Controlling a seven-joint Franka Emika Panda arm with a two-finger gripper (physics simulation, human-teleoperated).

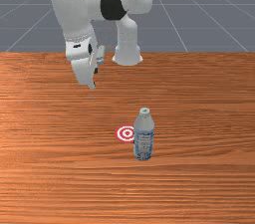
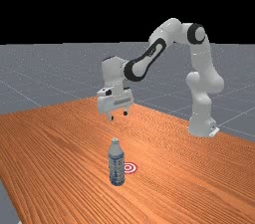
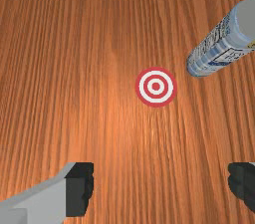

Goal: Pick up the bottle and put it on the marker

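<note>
My gripper (image 2: pixel 118 116) hangs in the air above the table in the far view, higher than the bottle (image 2: pixel 116 164) and apart from it. In the wrist view the gripper (image 3: pixel 161 188) is open, its two dark fingertips wide apart with nothing between them. The bottle, clear-topped with a blue and white label, stands upright in the front view (image 1: pixel 144 138). Just beside it, on the front view's left, lies the flat red and white ringed marker (image 1: pixel 125 133), partly behind the bottle. The wrist view has the marker (image 3: pixel 156 87) whole, and the bottle (image 3: pixel 219 46) near it, off the marker.
The wooden table (image 1: pixel 60 168) spreads around the bottle and marker. The arm's base (image 2: pixel 201 124) stands at the table's far side in the front view, well away from the bottle.
</note>
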